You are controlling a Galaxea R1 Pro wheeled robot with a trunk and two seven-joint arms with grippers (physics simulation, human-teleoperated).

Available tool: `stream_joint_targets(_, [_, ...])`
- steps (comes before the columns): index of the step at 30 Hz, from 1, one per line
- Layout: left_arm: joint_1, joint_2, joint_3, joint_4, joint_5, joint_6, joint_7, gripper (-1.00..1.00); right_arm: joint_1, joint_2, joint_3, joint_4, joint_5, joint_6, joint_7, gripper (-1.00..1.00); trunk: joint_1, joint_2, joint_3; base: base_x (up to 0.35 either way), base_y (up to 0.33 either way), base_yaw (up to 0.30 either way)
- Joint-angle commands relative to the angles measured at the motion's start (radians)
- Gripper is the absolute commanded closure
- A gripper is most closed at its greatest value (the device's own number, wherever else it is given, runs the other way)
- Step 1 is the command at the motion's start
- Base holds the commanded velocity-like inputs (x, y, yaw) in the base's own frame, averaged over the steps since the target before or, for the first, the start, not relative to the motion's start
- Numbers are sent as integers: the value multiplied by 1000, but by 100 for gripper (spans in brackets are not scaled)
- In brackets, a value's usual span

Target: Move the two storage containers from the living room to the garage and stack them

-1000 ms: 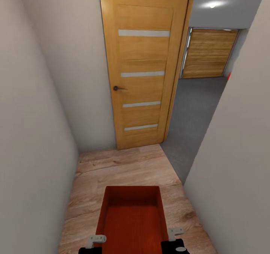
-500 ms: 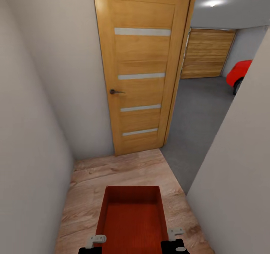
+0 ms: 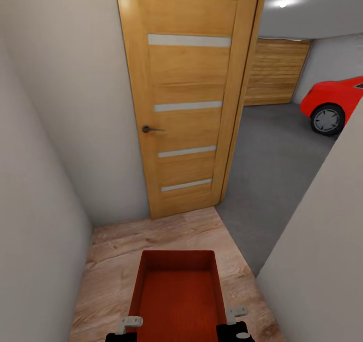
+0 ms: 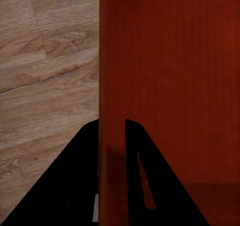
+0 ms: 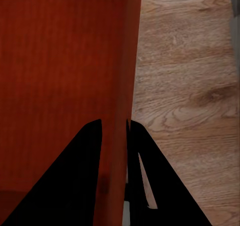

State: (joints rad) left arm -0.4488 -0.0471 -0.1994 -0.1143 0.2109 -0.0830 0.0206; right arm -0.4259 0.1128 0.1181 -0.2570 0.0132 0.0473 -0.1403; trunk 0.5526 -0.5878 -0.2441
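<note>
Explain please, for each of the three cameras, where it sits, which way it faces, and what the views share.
Head view: on the robot's head, facing forward and down; storage container, wooden door, garage floor, red car, left gripper, right gripper.
Left wrist view: along black fingers straddling a container wall.
Right wrist view: along black fingers straddling the opposite wall.
Shared: container, wood plank floor.

Ribbed matt plastic container (image 3: 177,294); wood-grain floor (image 3: 166,236).

Flat black wedge pincer fingers (image 4: 75,186), pale grey bracket-like parts (image 3: 128,324), prob. black wrist housings.
</note>
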Motion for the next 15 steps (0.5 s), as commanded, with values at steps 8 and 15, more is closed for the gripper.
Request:
stream_joint_targets(8, [-1,-2,-41,2,12,-3,-2,100,-1,1,21,-3,-5,4,1,100,1,-1,-1,343,83,-197])
stream_joint_targets(15, [-1,-2,-41,2,12,-3,-2,100,-1,1,21,-3,-5,4,1,100,1,-1,2,342,88,-202])
